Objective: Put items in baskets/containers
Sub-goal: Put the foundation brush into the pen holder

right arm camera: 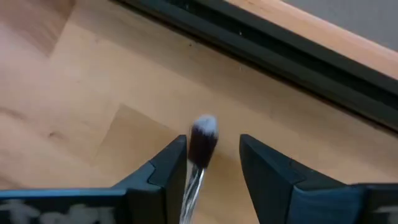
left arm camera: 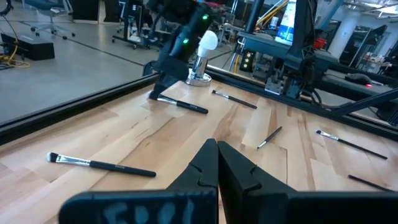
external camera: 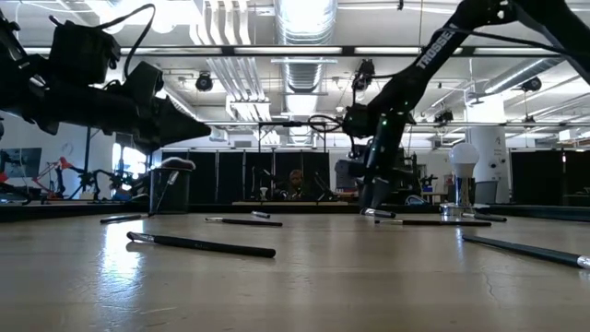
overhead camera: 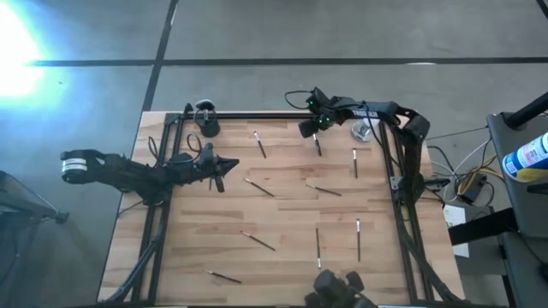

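Nine brushes lying loose on the wooden table (overhead camera: 282,214), spread well apart. One more brush standing in the black cup (overhead camera: 207,125) at the far left corner, round dark head up. One cup only. Right gripper (right arm camera: 213,163) down low near the far edge, fingers apart, with one brush (right arm camera: 200,146) lying between them, pale tip poking out. Left gripper (left arm camera: 217,163) held above the left side of the table, fingers pressed together, holding nothing. One small white lamp (overhead camera: 361,130) on a shiny base by the far right corner.
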Available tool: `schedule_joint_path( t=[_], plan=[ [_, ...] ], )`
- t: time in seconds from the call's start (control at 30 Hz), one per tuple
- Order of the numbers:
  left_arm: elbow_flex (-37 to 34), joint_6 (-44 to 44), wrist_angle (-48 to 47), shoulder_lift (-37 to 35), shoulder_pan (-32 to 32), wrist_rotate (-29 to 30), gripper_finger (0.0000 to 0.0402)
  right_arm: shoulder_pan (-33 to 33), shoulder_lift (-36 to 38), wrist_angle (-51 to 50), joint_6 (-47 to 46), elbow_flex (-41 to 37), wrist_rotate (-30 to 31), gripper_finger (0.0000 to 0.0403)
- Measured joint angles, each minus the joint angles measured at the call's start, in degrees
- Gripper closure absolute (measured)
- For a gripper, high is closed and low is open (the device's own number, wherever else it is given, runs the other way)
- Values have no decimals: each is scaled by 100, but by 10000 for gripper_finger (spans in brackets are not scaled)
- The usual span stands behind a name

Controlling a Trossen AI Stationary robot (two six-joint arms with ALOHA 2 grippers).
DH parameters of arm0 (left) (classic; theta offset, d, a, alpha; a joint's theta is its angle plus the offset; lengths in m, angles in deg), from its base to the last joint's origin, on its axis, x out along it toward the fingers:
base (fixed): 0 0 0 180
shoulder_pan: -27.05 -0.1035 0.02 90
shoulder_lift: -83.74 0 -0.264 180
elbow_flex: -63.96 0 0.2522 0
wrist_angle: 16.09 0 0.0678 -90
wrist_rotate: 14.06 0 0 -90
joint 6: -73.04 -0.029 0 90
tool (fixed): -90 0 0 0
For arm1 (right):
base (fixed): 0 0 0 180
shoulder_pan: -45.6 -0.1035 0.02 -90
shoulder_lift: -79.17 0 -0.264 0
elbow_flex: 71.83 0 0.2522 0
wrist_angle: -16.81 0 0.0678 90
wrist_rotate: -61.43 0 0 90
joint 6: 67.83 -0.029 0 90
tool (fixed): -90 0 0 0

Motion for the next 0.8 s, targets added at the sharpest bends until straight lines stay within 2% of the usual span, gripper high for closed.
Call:
schedule_joint_path(
  t=[0.17,0.4,0.5,0.63,0.8],
  plan=[
    [-2,6,-74,0,-2,-1,402,-15,-214,-12,88,128,21,293],
    [91,583,-371,1,-7,8,402,-58,-5,-31,475,-81,-30,384],
    [176,665,-370,-2,-4,-8,402,-144,306,60,669,-300,-52,390],
    [266,1011,-315,-2,21,-287,401,-386,1016,954,916,-963,-88,392],
    [376,1201,-324,62,207,219,380,-907,1999,3001,936,-2233,-646,393]
  ],
)
